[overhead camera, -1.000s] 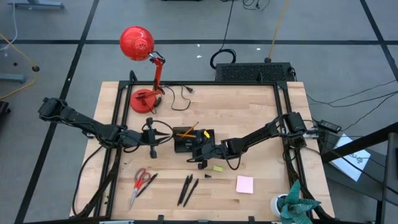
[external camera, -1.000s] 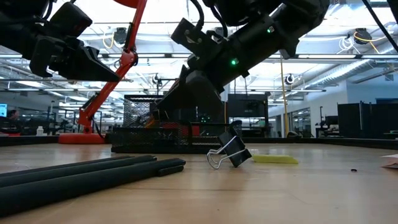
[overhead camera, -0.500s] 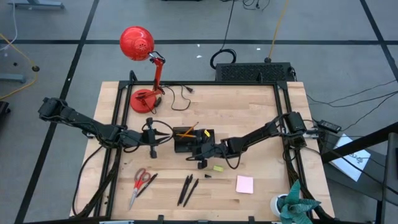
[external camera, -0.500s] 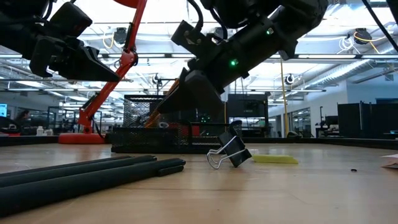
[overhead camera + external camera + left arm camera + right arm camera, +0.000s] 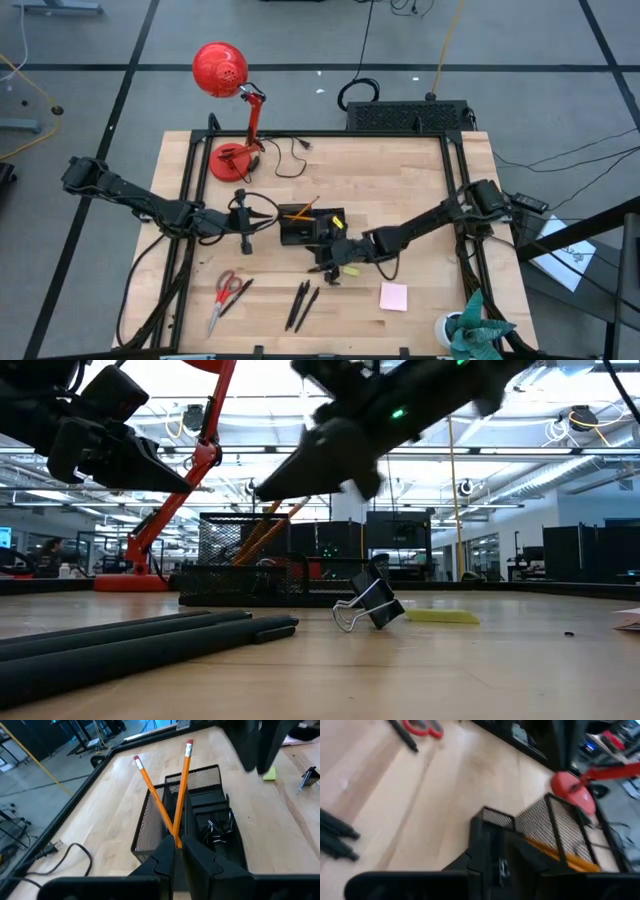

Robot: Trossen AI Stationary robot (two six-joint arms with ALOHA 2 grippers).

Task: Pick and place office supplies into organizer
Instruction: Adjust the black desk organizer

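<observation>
Just in front of the organizer (image 5: 296, 238), the right gripper (image 5: 320, 266) hangs in the air above the wood table (image 5: 400, 170). It looks smeared, so I cannot tell if it is open or closed, or if it has anything in it. In the low view this gripper (image 5: 262, 490) is up high, well above a small black clip (image 5: 370, 605) that sits on the table. A tiny yellow piece (image 5: 350, 270) lies flat just beside that clip, near the gripper. The left gripper (image 5: 268, 222) waits on the other side of the organizer, close to its end. Its two dark fingers (image 5: 165, 862) are almost closed, with only a thin slit between them, and they hold nothing. Right past them stand two orange pencils (image 5: 155, 800). The pencils lean in the tall mesh part of the organizer and cross each other low down. More small black clips (image 5: 217, 827) lie in a low part next to them. The organizer sits near the middle of the table. Closer to the front edge lie several black pens (image 5: 303, 300), side by side. The red-handled scissors (image 5: 226, 292) lie to the left of the pens. A square pink sticky-note pad (image 5: 393, 296) lies to their right. A red desk lamp (image 5: 225, 75) stands at the far left corner of the table. A big black box (image 5: 405, 115) with cables sits behind the far edge.
</observation>
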